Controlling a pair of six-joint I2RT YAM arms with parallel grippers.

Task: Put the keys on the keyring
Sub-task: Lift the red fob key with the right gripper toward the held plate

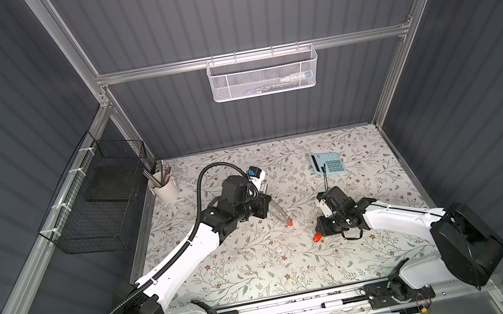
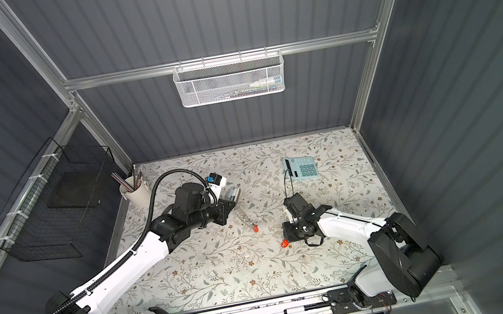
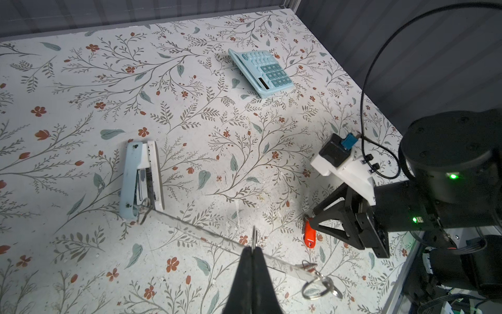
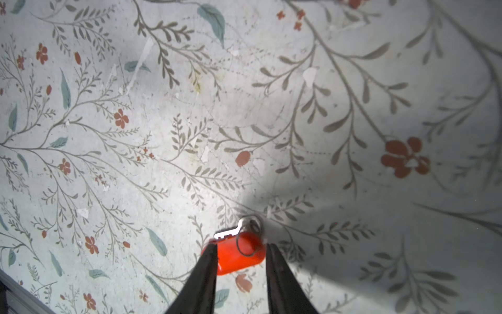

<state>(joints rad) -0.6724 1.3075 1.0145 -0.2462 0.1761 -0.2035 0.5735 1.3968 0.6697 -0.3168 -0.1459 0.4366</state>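
Two red-orange keys are showing: a first key (image 4: 231,262) and a second key (image 1: 290,224). There is also one keyring (image 3: 190,227), one pale blue stapler (image 3: 138,176), one calculator (image 3: 262,72) and one cup (image 1: 164,188) of pens. Two baskets are hanging on the walls, a white basket (image 1: 262,74) on the back rail and a black basket (image 1: 96,208) on the left wall.

The right pincer (image 4: 242,246) is standing open, straddling the first key, which is lying flat on the table (image 1: 261,266) right of centre. One finger is overlapping the tag's end and the other is sitting just beside it.

The left pincer (image 3: 252,251) is clamping shut on the keyring. The keyring is showing edge-on as a thin strip running from beside the stapler past the pincer's tips. In both top views the second key is showing at the keyring's lower-right tip, between the two pincers. Whether it is hooked on, I cannot tell.

Both keys are sitting well away from the table's edges. The lower centre of the table is lying bare between the arms. The calculator is resting well apart at the table's upper right.
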